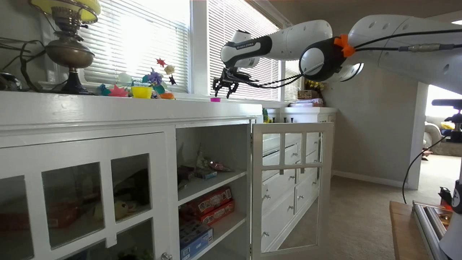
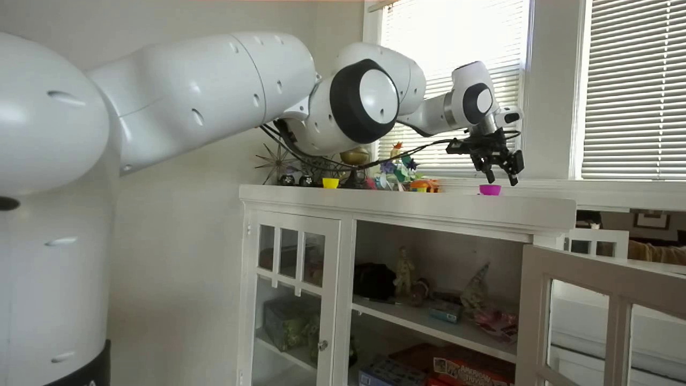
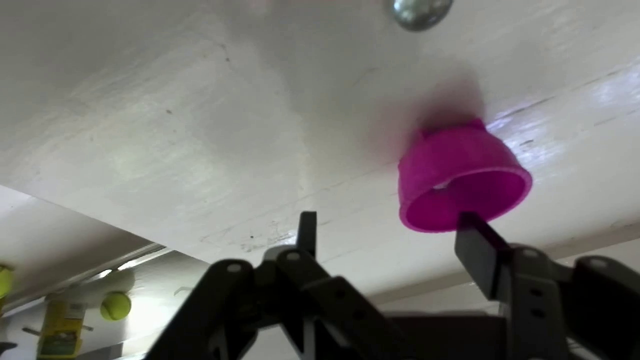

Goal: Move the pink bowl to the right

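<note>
The pink bowl is set upright near the three o'clock end of the white cabinet, as the exterior views are read, with its wide mouth turned up and its narrow base put down; its rim and outer wall are thereby offered to a grasp from above. In both exterior views it is found at about seven o'clock from the tool, whose fingers are parted, with nothing seen to be gripped. In the wrist view the bowl is placed at three o'clock from the centre, and its rim is partly covered by the fingertip at four o'clock; whether the two are touching cannot be told. The tool is pointed downward, presumably so that the bowl may be straddled, or its wall pinched, from above. The step in hand is judged to be the lining-up for a grasp, though a finished set-down would look much alike. If a grasp is meant, a slight shift toward seven o'clock in the exterior views is probably needed, since the bowl could be tipped by a finger brought straight down. Its carry is called for toward three o'clock, where the cabinet's end is near, so a short, low move is advised. Between nine and ten o'clock from the bowl in an exterior view, artificial flowers and an oil lamp are stood near the window, probably for display and out of the way.
</note>
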Controlling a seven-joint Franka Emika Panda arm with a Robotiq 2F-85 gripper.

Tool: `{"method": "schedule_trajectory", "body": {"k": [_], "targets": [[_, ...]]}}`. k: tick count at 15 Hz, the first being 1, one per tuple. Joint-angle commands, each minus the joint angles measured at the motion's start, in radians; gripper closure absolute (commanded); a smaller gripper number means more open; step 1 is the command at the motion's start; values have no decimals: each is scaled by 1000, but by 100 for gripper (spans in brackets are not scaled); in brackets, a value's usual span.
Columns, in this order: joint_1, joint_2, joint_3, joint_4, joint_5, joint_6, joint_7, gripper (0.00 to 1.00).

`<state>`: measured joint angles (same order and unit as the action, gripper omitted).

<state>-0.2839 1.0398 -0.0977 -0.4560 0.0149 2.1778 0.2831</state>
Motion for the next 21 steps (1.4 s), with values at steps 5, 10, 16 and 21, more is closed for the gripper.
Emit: {"method": "schedule_trajectory", "body": {"k": [5,10,16,21], "targets": [[-10,20,14,23,20,-4,-3,40],[-7,23,19,24,20,-5,-4,77],[-6,23,25,23,22,-5,-4,100],[4,-5,23,13,15,-37,-17,98]]}}
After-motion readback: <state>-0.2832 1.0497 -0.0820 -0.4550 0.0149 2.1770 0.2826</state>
